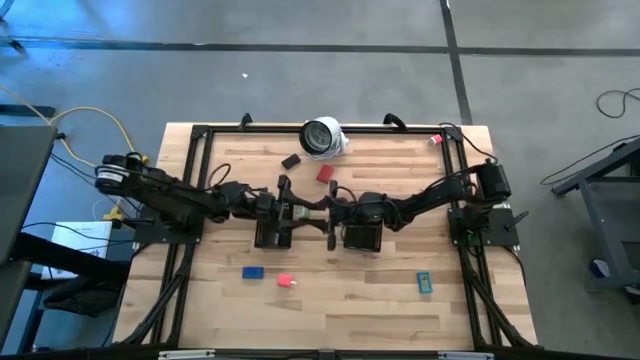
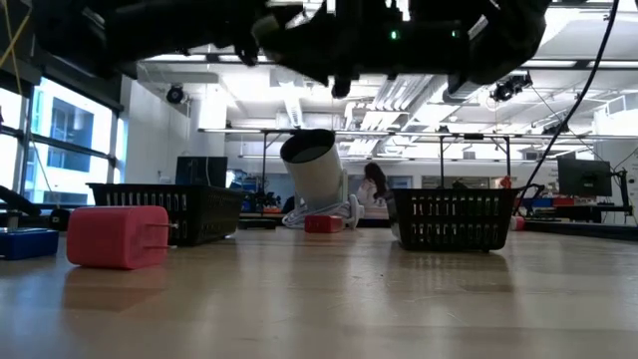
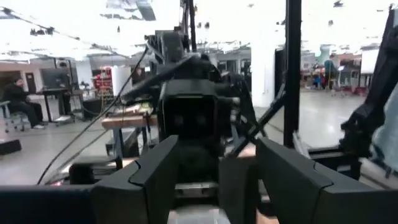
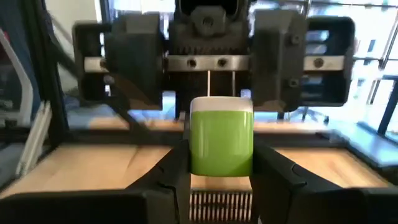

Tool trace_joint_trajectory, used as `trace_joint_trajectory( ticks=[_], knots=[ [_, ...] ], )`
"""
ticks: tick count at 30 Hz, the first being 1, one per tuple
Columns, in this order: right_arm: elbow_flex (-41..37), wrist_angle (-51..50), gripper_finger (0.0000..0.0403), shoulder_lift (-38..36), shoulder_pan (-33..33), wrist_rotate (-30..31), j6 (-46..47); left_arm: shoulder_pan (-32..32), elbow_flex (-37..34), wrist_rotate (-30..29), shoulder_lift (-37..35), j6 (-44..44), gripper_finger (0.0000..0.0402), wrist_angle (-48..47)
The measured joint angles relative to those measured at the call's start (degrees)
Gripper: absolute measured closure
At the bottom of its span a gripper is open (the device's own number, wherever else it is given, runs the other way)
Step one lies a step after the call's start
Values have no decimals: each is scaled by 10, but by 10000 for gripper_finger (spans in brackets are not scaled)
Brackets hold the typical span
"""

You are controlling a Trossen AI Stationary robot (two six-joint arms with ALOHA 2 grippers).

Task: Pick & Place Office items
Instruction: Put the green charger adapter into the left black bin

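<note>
My right gripper [image 4: 221, 171] is shut on a green piece [image 4: 221, 140] with a white end. It is in mid-air over the gap between the two black mesh trays [image 1: 272, 232] [image 1: 362, 236]. My left gripper [image 3: 217, 180] is open and faces it head-on from the table's left. Its two fingers [image 4: 132, 62] stand wider than the piece. In the high view the two grippers [image 1: 305, 210] [image 1: 331, 208] meet tip to tip. A red piece [image 1: 325, 174] and a dark brown piece [image 1: 291, 160] lie behind the trays. A blue piece [image 1: 253, 271], a pink one [image 1: 286, 281] and a teal one [image 1: 425, 283] lie in front. My right gripper pinches the green piece by its two opposite sides, near one end of the piece [image 4: 198, 163], between its two fingers. The fingers come level from the table's right. The piece sticks out level past the fingertips, clear of the table and trays.
A white round object with a dark face [image 1: 323, 138] lies at the table's far middle; it also shows in the low view [image 2: 314, 170]. A small red-and-white item [image 1: 436, 140] sits at the far right corner. A black frame [image 1: 200, 150] runs along the table's edges.
</note>
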Motion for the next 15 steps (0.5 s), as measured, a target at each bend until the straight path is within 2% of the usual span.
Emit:
trace_joint_trajectory(
  ticks=[2,6,11,15],
  knots=[
    [0,-4,286,0,0,2,-1,-1,0,-10,16,16,194,-4],
    [1,-12,286,-2,3,0,-1,-4,0,-29,-4,39,194,0],
    [1,-3,286,-3,10,2,-14,-4,-1,-30,-36,42,194,-63],
    [1,10,286,-3,10,1,-14,-5,-2,-30,-36,39,194,-75]
  ],
)
